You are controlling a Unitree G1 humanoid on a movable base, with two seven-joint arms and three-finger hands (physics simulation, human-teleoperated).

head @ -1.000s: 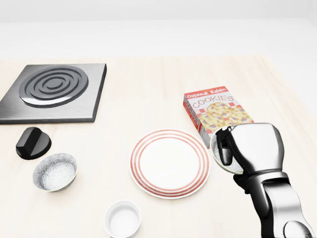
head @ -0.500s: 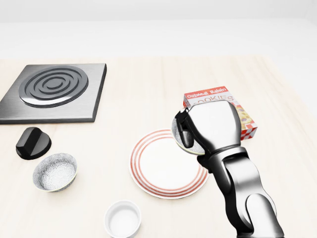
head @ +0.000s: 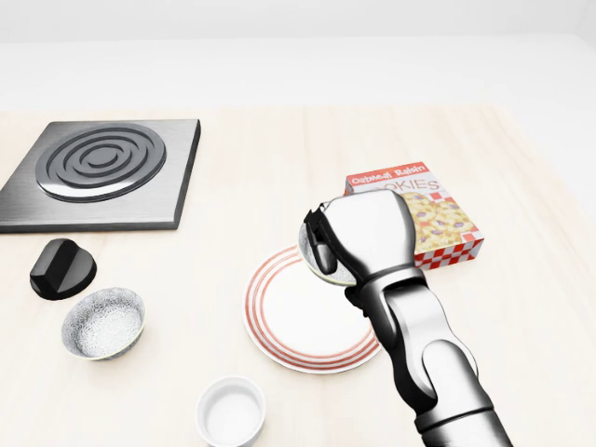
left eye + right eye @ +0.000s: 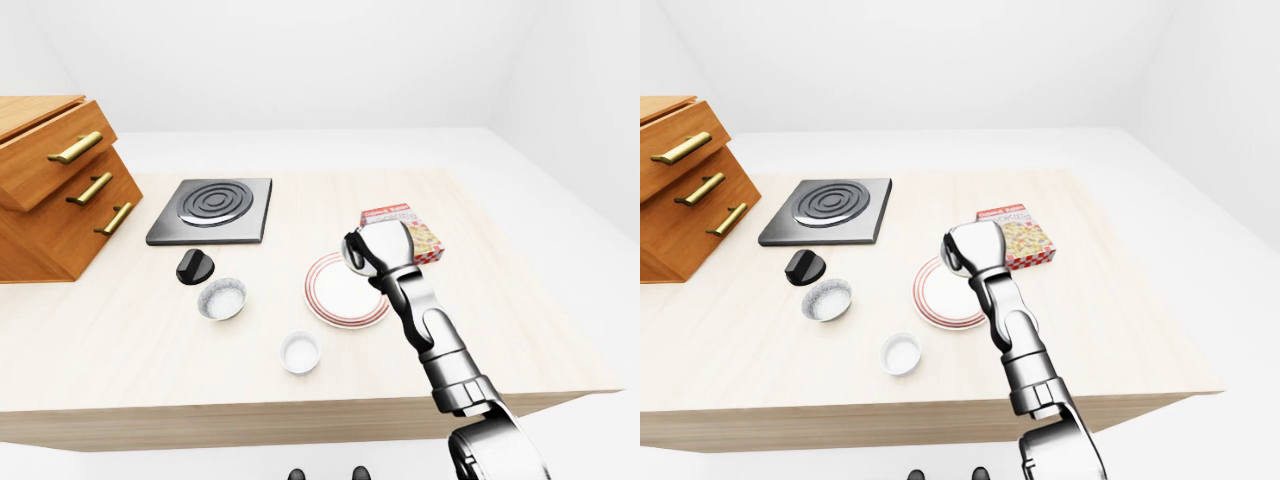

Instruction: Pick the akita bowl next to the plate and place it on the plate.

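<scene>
above plate (image 3: 279,321) rim: right hand (image 3: 365,235) grips akita bowl (image 3: 335,277), cookies box (image 3: 442,223) beside

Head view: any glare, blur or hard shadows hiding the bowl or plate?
Head view: sharp, soft flat light, no blur; bright highlights on the white and black right hand, which covers most of the akita bowl; plate reads clean. Eye views: equally sharp, faint shadows only, things small.

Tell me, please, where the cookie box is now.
In the head view the cookie box lies right of centre, up-right of the plate, partly behind the right hand.
</scene>
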